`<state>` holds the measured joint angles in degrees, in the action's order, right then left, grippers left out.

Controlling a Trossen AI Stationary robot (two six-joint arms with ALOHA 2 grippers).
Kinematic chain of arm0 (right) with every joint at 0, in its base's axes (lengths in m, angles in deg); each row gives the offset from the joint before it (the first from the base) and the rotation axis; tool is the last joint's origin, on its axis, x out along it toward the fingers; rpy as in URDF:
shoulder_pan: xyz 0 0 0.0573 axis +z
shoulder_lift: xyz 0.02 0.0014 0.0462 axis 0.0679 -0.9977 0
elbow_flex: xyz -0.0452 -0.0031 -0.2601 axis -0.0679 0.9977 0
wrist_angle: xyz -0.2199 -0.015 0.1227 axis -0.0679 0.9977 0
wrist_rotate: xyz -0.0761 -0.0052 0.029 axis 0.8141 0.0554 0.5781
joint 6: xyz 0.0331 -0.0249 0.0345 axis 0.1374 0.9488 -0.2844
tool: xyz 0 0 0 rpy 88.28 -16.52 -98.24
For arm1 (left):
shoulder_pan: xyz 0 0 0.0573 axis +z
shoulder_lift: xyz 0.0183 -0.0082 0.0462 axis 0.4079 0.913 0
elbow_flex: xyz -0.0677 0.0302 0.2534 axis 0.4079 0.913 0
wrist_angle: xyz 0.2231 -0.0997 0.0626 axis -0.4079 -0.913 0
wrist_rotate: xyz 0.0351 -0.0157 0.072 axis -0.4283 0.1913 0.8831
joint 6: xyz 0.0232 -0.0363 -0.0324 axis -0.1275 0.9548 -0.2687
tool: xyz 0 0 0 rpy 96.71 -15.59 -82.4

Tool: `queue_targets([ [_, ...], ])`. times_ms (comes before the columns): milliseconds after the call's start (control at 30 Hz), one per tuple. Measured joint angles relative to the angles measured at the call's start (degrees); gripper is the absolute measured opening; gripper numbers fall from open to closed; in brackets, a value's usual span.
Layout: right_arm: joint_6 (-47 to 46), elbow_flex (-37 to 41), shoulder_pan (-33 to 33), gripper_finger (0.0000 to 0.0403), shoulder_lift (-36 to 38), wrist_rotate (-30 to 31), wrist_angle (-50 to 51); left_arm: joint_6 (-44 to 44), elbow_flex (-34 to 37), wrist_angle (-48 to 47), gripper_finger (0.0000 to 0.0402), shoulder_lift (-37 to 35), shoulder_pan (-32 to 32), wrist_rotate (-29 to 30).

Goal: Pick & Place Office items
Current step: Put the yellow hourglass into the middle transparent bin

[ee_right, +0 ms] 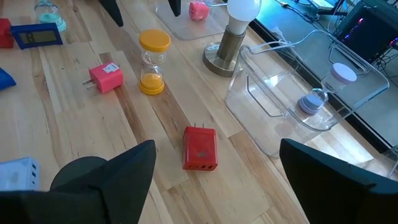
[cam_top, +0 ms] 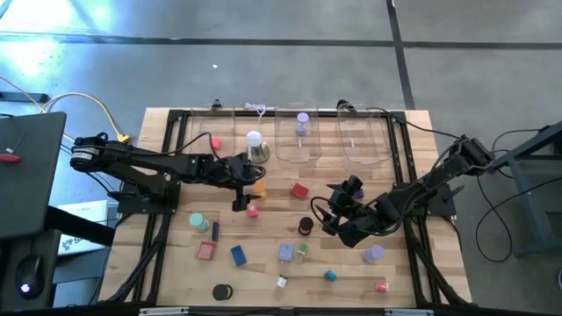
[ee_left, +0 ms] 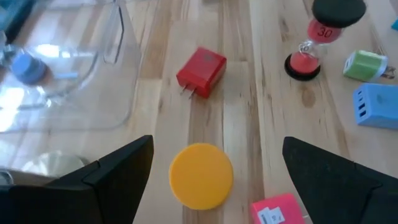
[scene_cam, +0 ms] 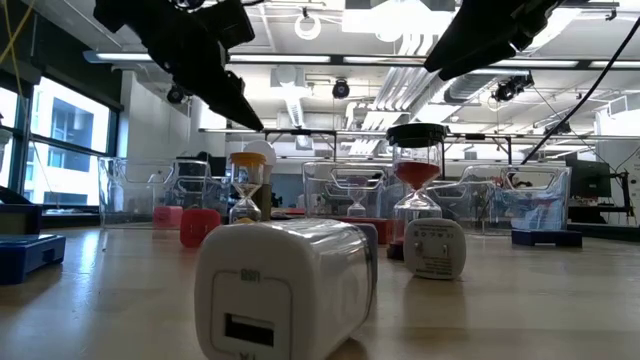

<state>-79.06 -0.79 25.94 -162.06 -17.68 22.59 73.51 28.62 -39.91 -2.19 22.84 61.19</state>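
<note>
Small coloured office pieces lie scattered on the wooden table (cam_top: 263, 254). My left gripper (ee_left: 214, 180) is open and hangs above the orange hourglass (ee_left: 201, 176), a finger on either side of its round top, not touching; in the low view the left gripper (scene_cam: 225, 85) is well above the orange hourglass (scene_cam: 247, 190). A red charger block (ee_left: 201, 71) and a pink one (ee_left: 278, 210) lie nearby. My right gripper (ee_right: 214, 180) is open over the table's middle right, beside the black-topped hourglass with red sand (cam_top: 306, 226), whose black cap (ee_right: 78, 171) shows by one finger.
Clear plastic bins (cam_top: 299, 136) line the far edge; one holds a purple hourglass (cam_top: 302, 121). A white dome lamp on a silvery base (ee_right: 233, 34) stands just beyond the orange hourglass. A white charger (scene_cam: 285, 285) lies close to the low camera. Blue, teal and purple pieces dot the near half.
</note>
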Motion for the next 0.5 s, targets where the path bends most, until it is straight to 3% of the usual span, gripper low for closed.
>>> queue_targets([
  [500,0.0,0.0,0.0,0.0333,0.0,0.0,-0.1,0.5,0.1,3.3,0.0326,9.7,0.0,0.0],
])
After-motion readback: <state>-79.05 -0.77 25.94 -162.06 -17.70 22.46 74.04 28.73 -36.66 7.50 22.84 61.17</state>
